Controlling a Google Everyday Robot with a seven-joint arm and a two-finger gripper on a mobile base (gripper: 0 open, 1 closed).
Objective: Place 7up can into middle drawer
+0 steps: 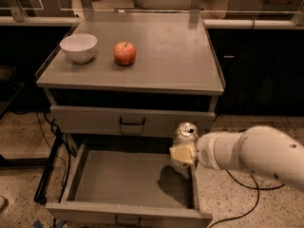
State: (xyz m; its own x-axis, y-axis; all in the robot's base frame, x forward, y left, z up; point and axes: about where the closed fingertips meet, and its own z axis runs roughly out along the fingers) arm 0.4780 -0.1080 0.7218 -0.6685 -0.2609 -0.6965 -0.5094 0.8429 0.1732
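Note:
The 7up can (185,133) is silver with a pull-tab top and stands upright in my gripper (181,154). My gripper is shut on the can and holds it above the right side of the open middle drawer (118,179). The drawer is pulled out, its flat grey tray is bare, and the can's shadow falls on its right part. My white arm (251,153) reaches in from the right.
A white bowl (79,47) and a red apple (125,53) sit on the cabinet top (161,51). A shut grey drawer front with a black handle (132,122) is above the open drawer. Cables lie on the floor at both sides.

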